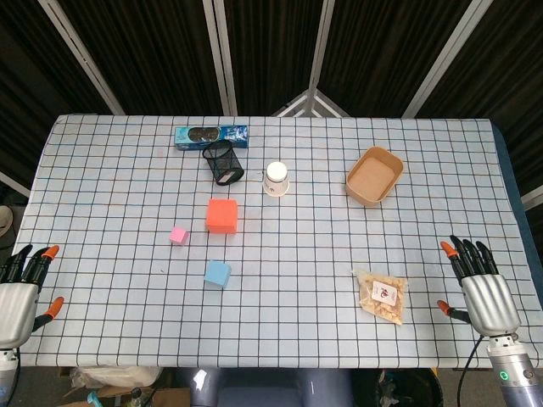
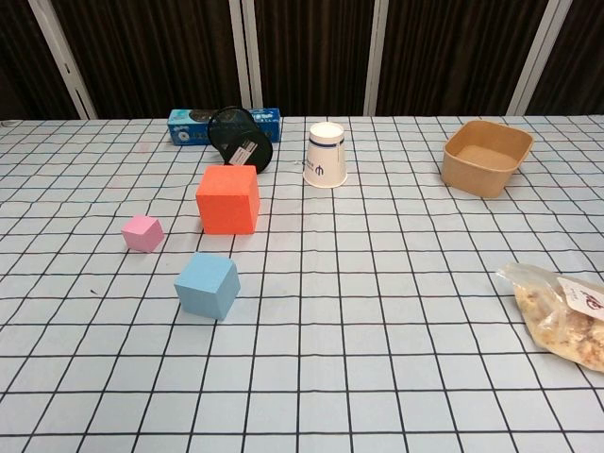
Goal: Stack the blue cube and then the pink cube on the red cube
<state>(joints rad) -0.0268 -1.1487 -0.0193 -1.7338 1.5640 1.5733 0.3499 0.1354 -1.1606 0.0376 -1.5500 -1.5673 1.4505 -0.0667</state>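
The red cube (image 1: 221, 215) (image 2: 227, 199), the largest of the three, sits left of the table's middle. The small pink cube (image 1: 178, 235) (image 2: 142, 232) lies to its left. The blue cube (image 1: 217, 273) (image 2: 207, 285) rests nearer the front edge, just below the red one. All three stand apart on the checked cloth. My left hand (image 1: 19, 284) hovers at the front left corner, fingers spread and holding nothing. My right hand (image 1: 478, 283) is at the front right, fingers also spread and empty. Neither hand shows in the chest view.
A black mesh cup (image 1: 224, 162) lies tipped behind the red cube, with a blue biscuit box (image 1: 210, 134) behind it. An upside-down paper cup (image 1: 277, 178), a brown paper bowl (image 1: 374, 175) and a snack bag (image 1: 382, 295) occupy the right half.
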